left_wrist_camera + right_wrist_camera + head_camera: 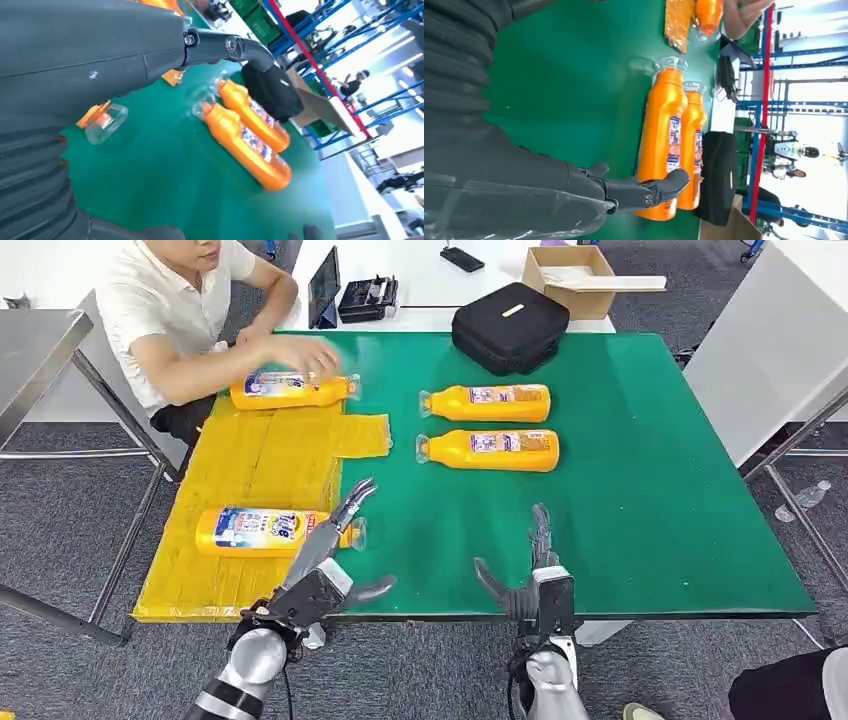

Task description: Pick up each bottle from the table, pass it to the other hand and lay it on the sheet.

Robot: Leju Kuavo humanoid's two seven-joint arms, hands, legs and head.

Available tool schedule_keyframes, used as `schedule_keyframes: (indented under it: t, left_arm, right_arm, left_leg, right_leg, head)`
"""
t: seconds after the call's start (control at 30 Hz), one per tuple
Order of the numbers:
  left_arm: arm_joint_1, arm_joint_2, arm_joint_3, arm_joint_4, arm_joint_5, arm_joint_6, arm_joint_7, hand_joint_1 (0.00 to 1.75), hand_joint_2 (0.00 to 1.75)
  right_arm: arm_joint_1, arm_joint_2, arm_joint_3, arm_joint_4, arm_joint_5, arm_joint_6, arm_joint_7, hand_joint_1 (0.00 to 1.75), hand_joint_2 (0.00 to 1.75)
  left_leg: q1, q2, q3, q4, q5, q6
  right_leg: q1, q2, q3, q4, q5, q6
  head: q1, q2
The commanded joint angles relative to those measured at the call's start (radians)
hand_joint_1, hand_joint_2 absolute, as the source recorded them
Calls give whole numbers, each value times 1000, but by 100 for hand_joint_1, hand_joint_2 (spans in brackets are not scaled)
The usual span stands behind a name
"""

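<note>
Now | L hand (330, 545) & R hand (535, 570) spread, empty | bottle (262, 531) on sheet (260, 455) (yellow)

We see glossy orange plastic bottles (498, 450) with clear caps, paper labels — smooth all over. The table (650, 500) wears matt green felt-like cloth; the yellow sheet (260, 465) looks faintly ribbed — the black case (510, 327) matt fabric.

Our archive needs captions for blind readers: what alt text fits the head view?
Four orange bottles lie on a green table: two on the yellow sheet at left, two on bare green. The robot's left hand and right hand are open at the near edge, holding nothing. A seated person's hand moves just over the far sheet bottle.
</note>
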Motion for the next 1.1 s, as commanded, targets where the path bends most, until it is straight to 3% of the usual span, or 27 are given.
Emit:
schedule_keyframes:
  t: [0.03, 0.07, 0.1, 0.17, 0.2, 0.23, 0.33, 0.37, 0.4, 0.43, 0.47, 0.6, 0.9, 1.1]
  left_arm:
    - [5, 13, -10, -36, 5, -6, 2, 0, 175]
    - [14, -4, 16, -31, 92, -48, 2, 0, 175]
    - [23, -10, 26, -34, 119, -55, 4, 0, 175]
    - [59, -44, 38, -61, 78, 6, -5, 0, 175]
    - [64, -50, 32, -62, 68, 15, 0, 0, 175]
    - [65, -65, 25, -45, 86, 29, -5, 0, 175]
    - [65, -87, -3, 12, 145, 77, -23, 0, 175]
    - [66, -88, -16, 23, 156, 87, -25, 0, 0]
    - [67, -97, -19, 31, 178, 101, -22, 0, 0]
    - [62, -105, -30, 38, 203, 115, -36, 0, 0]
    - [59, -110, -36, 44, 243, 104, -44, 0, 175]
    - [54, -109, -69, 33, 301, 115, -68, 0, 175]
    - [32, -106, -67, 12, 304, 145, -62, 0, 175]
    - [36, -113, -65, 27, 288, 158, -30, 0, 175]
  right_arm:
    - [-5, 15, -48, -14, 0, 2, 6, 0, 175]
    - [-5, 31, -67, -23, -16, -9, -4, 0, 175]
    - [-2, 42, -77, -37, -17, -29, -1, 0, 0]
    - [10, 109, -111, -134, 21, -172, 95, 0, 0]
    - [17, 105, -77, -175, 78, -208, 79, 0, 0]
    - [11, 52, -1, -186, 332, -393, 61, 0, 175]
    - [-39, -53, 85, -115, 593, -560, 174, 0, 175]
    - [-64, -98, 102, -60, 733, -564, 263, 0, 175]
    - [-92, -146, 128, -5, 895, -566, 373, 0, 175]
    - [-131, -203, 165, 79, 951, -551, 398, 0, 175]
    - [-162, -208, 154, 139, 884, -525, 381, 0, 175]
    - [-237, -224, 165, 249, 847, -447, 383, 0, 175]
    - [-219, -257, 236, 170, 917, -353, 477, 0, 175]
    - [-196, -267, 241, 160, 874, -254, 514, 0, 175]
  left_leg:
    - [1, 1, 0, 0, 0, -1]
    - [1, 1, 0, 0, 0, -2]
    - [1, 1, 0, 0, 0, -1]
    - [1, 2, 1, 0, -1, -2]
    - [0, 2, 0, 0, 0, -1]
    - [0, 2, -1, 1, 0, -1]
    - [0, 1, -1, 0, 0, -1]
    - [1, 2, 0, 0, 0, -1]
    - [1, 2, 0, 0, 0, -1]
    - [1, 2, 0, -1, 0, 0]
    - [3, 3, 1, -1, 1, -1]
    - [1, 3, 0, -1, 1, -1]
    - [1, 2, -1, 1, 1, 0]
    - [1, 1, -2, 1, 1, 0]
  right_leg:
    - [1, 0, 0, 0, 0, -2]
    - [2, 1, 1, -1, 0, -3]
    - [1, 0, 0, 0, 0, -2]
    - [2, 2, 1, 0, 0, -3]
    - [0, 1, -1, 1, 0, -2]
    - [0, 1, -1, 1, 0, -2]
    - [0, 0, 0, -1, 1, -1]
    - [2, 1, 1, -2, 1, -2]
    - [1, 1, 1, -2, 1, -2]
    - [1, 1, 1, -2, 1, -1]
    - [3, 2, 3, -5, 3, -3]
    - [1, 3, 1, -3, 3, -1]
    - [2, 1, -1, -1, 4, -3]
    - [1, 1, -1, -1, 4, -2]
  head:
    - [0, 0]
    - [0, 0]
    - [0, 0]
    - [0, 0]
    - [0, 0]
    - [0, 0]
    - [0, 0]
    - [0, 0]
    - [0, 0]
    - [0, 0]
    - [0, 0]
    - [0, 0]
    - [0, 0]
    - [0, 0]
